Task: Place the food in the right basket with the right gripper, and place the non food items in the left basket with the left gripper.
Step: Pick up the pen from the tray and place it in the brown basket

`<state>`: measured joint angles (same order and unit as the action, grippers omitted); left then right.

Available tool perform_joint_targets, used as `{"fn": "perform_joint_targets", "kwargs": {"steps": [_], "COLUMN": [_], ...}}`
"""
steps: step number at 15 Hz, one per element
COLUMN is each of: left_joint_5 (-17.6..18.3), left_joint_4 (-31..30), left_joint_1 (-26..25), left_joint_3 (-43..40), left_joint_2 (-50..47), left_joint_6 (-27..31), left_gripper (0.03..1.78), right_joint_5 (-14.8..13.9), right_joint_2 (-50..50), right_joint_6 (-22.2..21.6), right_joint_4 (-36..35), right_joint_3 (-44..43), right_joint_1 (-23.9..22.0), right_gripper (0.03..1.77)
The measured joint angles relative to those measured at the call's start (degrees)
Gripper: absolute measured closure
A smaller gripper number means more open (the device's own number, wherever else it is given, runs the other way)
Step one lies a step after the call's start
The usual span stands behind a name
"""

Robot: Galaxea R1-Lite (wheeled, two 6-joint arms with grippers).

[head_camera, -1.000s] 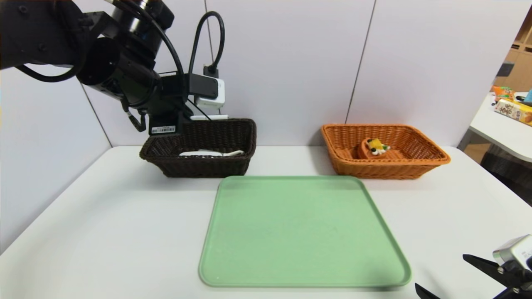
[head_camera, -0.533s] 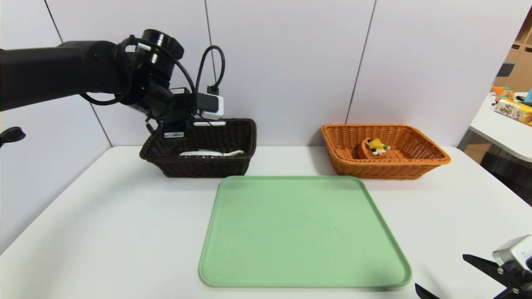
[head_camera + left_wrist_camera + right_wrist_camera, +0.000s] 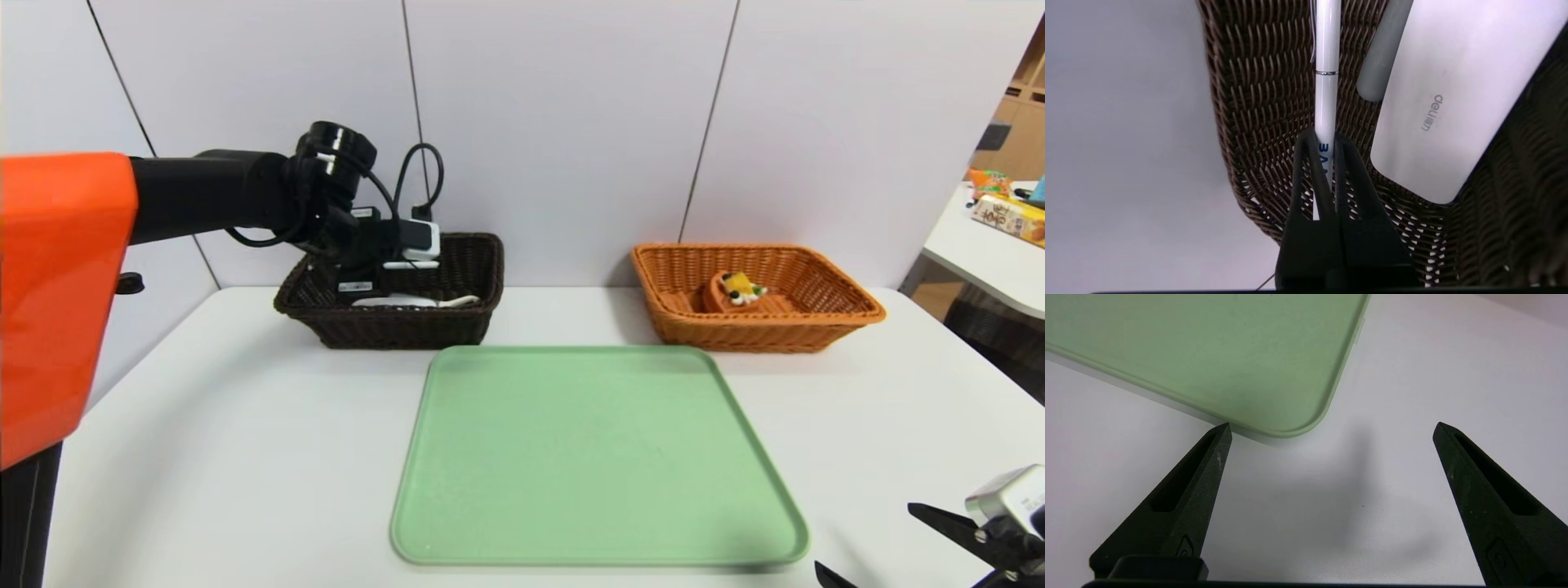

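Note:
In the left wrist view my left gripper (image 3: 1325,141) is shut on a slim white pen (image 3: 1327,49), which is held level in the dark brown left basket (image 3: 1257,102). Inside that basket lie a flat white case (image 3: 1453,81) and the grey handle of the peeler (image 3: 1382,61). From the head view the left arm reaches into the left basket (image 3: 457,261) at the back left. The food, a toy tart wedge (image 3: 739,290), sits in the orange-tan right basket (image 3: 816,314). My right gripper (image 3: 1331,428) stands open and empty over bare table at the front right (image 3: 864,535).
A pale green tray (image 3: 596,457) with nothing on it lies mid-table between me and the baskets; its corner (image 3: 1290,416) is just beyond the right fingertips. A side table with boxes (image 3: 1008,216) stands at the far right.
The left arm has lowered and stretched out, bringing its wrist down into the dark basket with the pen. An orange arm cover has come into view at the left. The right arm has not moved.

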<state>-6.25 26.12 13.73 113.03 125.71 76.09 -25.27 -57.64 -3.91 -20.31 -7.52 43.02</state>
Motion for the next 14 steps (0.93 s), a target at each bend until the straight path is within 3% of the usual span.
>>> {"fn": "perform_joint_targets", "kwargs": {"steps": [5,9,14], "left_joint_5": [0.0,0.0,-0.1], "left_joint_4": [-0.4,-0.9,-4.2], "left_joint_1": [-0.6,-0.8,-0.9], "left_joint_3": [0.0,0.0,0.3], "left_joint_2": [2.2,2.3,2.0], "left_joint_6": [0.9,1.4,1.4], "left_gripper": [1.70,1.07,0.61], "right_joint_5": [0.1,0.1,0.2], "right_joint_2": [0.0,0.0,-0.1], "right_joint_6": [0.0,0.0,0.0], "right_joint_4": [0.0,0.0,-0.1], "right_joint_3": [0.1,0.3,0.7], "right_joint_1": [0.1,0.1,0.2], "right_gripper": [0.10,0.10,0.10]}}
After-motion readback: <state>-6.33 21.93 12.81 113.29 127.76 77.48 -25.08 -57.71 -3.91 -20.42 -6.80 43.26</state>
